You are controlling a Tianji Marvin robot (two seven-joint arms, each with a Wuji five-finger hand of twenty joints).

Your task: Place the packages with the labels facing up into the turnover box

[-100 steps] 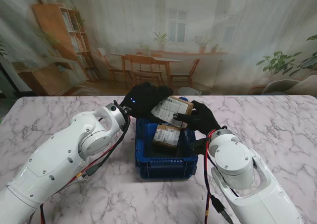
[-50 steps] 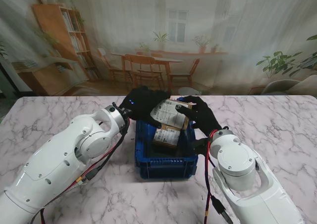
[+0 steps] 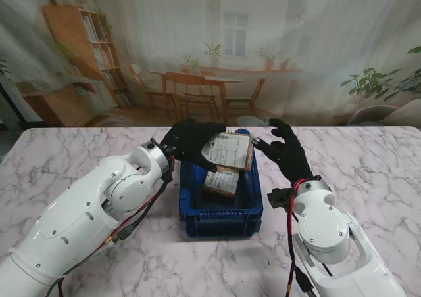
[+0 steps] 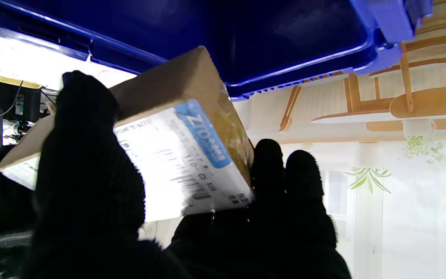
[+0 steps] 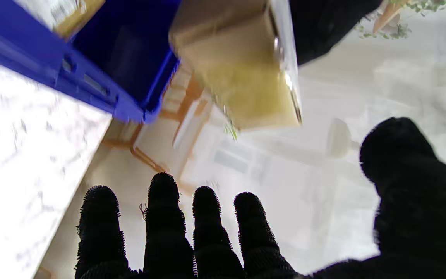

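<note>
A blue turnover box (image 3: pixel 220 218) stands on the marble table between my arms. One cardboard package (image 3: pixel 222 179) lies inside it, label up. My left hand (image 3: pixel 187 139), in a black glove, is shut on a second cardboard package (image 3: pixel 228 150) and holds it over the box's far end, white label facing up. The left wrist view shows that package (image 4: pixel 176 155) gripped between thumb and fingers, the box (image 4: pixel 269 38) beyond it. My right hand (image 3: pixel 284 151) is open just right of the package, fingers spread and apart from it. In the right wrist view the package (image 5: pixel 242 66) hangs beyond my fingers (image 5: pixel 165 224).
The marble table (image 3: pixel 368 172) extends to both sides of the box. Behind it hangs a printed backdrop of a room with shelves, chairs and plants.
My right hand has let go of the held package and drawn back to the right with its fingers spread. The left hand keeps the package, now turned flatter over the box.
</note>
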